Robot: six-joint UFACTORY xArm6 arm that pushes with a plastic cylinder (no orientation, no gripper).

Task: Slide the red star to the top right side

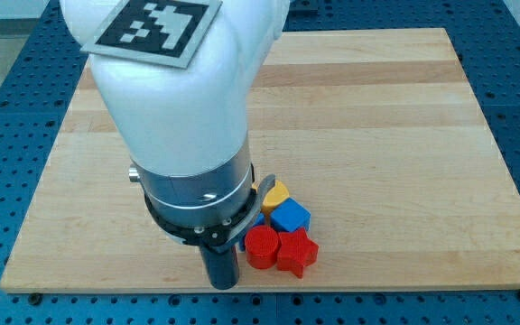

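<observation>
The red star (298,254) lies near the view's bottom edge of the wooden board (377,117), right of centre. A round red block (262,246) touches its left side. A blue cube (289,217) sits just above the star, and a yellow block (275,193) sits above the cube. A sliver of another blue block (253,222) shows at the arm's edge. My tip (223,283) is at the end of the dark rod, just left of the round red block and lower-left of the star. The arm's white body hides the board's left-centre.
The board lies on a blue perforated table (7,117). The board's bottom edge runs just below the red blocks. The arm's large white body (179,99) with a black-and-white marker fills the view's upper left.
</observation>
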